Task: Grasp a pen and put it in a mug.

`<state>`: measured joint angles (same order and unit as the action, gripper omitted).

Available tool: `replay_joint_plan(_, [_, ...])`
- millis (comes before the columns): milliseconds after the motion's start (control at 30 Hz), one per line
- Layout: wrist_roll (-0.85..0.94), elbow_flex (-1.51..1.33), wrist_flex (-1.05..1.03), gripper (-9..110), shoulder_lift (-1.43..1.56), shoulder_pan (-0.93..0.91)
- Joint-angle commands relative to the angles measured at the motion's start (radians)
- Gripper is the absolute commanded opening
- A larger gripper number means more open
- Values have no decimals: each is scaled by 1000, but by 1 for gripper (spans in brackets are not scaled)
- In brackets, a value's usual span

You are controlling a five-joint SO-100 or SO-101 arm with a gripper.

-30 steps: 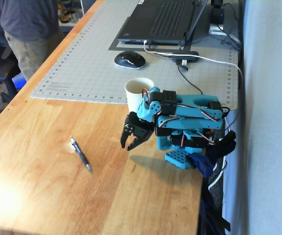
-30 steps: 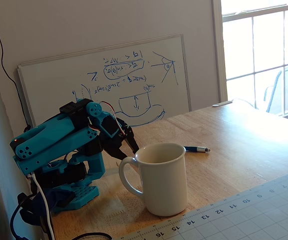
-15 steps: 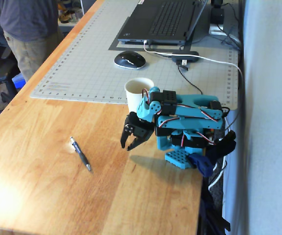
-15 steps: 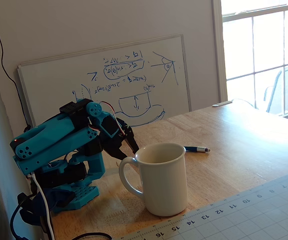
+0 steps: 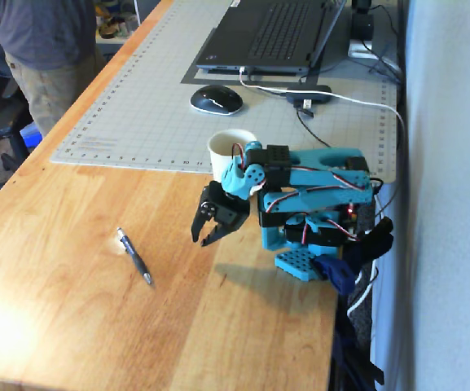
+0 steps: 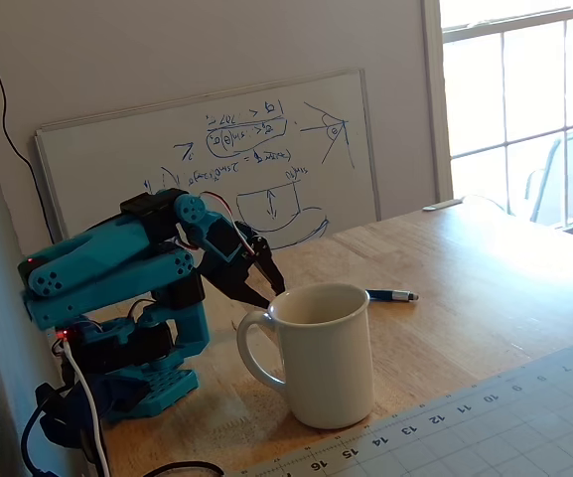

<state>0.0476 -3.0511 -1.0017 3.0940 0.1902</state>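
Observation:
The dark pen (image 5: 134, 255) lies flat on the wooden table, left of and in front of the arm in a fixed view; in the other fixed view its end (image 6: 393, 295) shows past the mug. The white mug (image 5: 228, 147) stands upright at the mat's edge, partly hidden behind the arm; it is large in the foreground in the other fixed view (image 6: 323, 363). My black gripper (image 5: 202, 239) hangs tilted down above the table, between mug and pen, touching neither. Its jaws stand slightly apart and hold nothing. It also shows just behind the mug (image 6: 269, 290).
A grey cutting mat (image 5: 137, 106) carries a laptop (image 5: 271, 32) and a black mouse (image 5: 216, 99). Cables run along the right table edge (image 5: 357, 106). A person (image 5: 47, 49) stands at the far left. A whiteboard (image 6: 216, 159) leans on the wall behind the arm.

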Motion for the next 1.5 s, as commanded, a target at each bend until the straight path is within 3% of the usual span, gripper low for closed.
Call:
replay_joint_plan(0, [14,186,55,5,-218,109])
replay_joint_plan(233, [31,502,106,5,-581,290])
replay_joint_plan(367, [178,664,104,5,-752,342])
replay_joint_plan(633, [620,884,103,5,-1042,245])
replay_joint_plan(833, [804,1088,103,13,-1239,115])
replay_joint_plan(1033, [830,1226,110,21,-1474,12])
replay_joint_plan(1467, [822,1367,114,21,-1712,-100])
